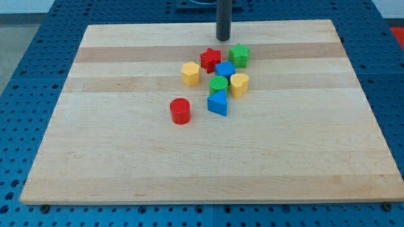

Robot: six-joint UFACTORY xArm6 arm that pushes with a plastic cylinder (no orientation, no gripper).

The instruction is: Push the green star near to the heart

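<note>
Hovering behind green star [239, 55], my tip [223, 39], yellow heart [239, 84] below.

The rod [223, 19] runs off the frame's top edge — the arm above is unseen; the blue cube [224, 69] is partly hidden.

A pale wooden board [208, 157] sat on a blue perforated table [25, 75] – rows of holes showed all around the board, evenly lit.
</note>
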